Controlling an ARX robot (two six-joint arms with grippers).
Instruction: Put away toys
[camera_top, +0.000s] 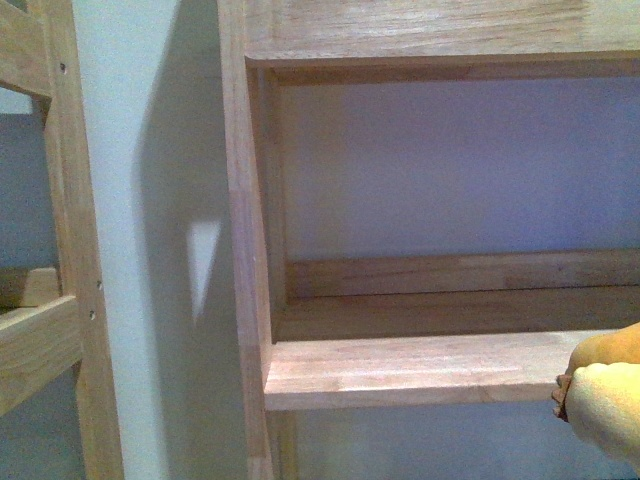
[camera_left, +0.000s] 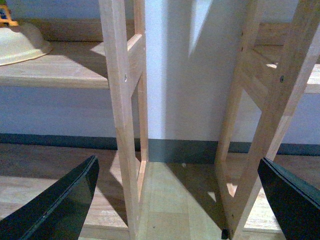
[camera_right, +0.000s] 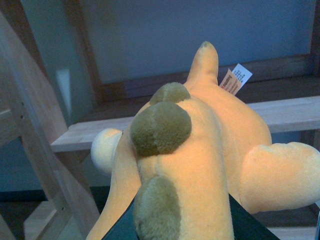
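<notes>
Right end effector: clamped on the plush animal. Its dark jaws show on either side of the toy's body at the near edge of the right wrist view, pressed into the fabric.
Left end effector: spread wide with nothing between. Its two black fingers frame a view of pale wooden uprights, the floor and a dark baseboard.
Plush animal, look: orange-yellow, with round olive-green patches in a row along its back. A stubby pale limb sticks out on each side, and a tapered point sits at the far end.
Plush animal, position: held off the ground and stretching away from the right end effector toward the shelf board. The tapered end reaches over the board.
Plush animal, front view: only a yellow bulge shows at the right edge, level with the front lip of the shelf board. Whether it touches the wood cannot be told.
Tag: white and orange, sticking out beside the tapered end. The print is too small to read.
Shelf: light wood, with a back rail behind the board and another board above. The pale wall shows behind and to the left.
Cream bowl: sits on the upper of two shelf boards beyond one upright, well apart from the left end effector.
</notes>
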